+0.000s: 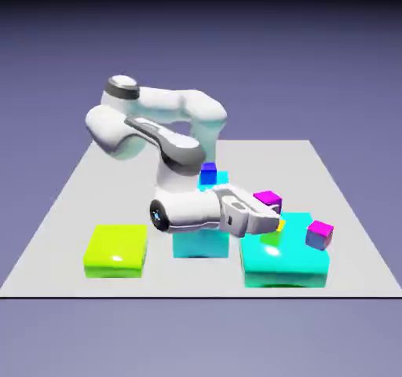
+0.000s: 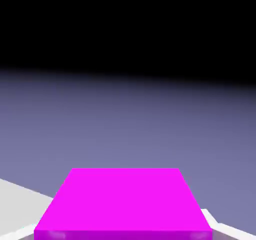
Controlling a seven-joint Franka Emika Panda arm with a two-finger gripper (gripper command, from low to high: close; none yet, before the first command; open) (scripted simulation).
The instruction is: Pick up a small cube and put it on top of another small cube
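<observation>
Magenta small cube sits gripped between the claw's two fingertips.

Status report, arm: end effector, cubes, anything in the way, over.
End effector shut on magenta cube. Not stacked yet. Yellow cube partly hidden behind end effector; obstructions there, cannot tell.

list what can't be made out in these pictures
- Exterior view: part of the yellow cube, behind the gripper.
- Exterior view: most of the cyan block in the middle, behind the arm.
- Hand view: the magenta cube's lower part, cut off by the bottom edge.
</observation>
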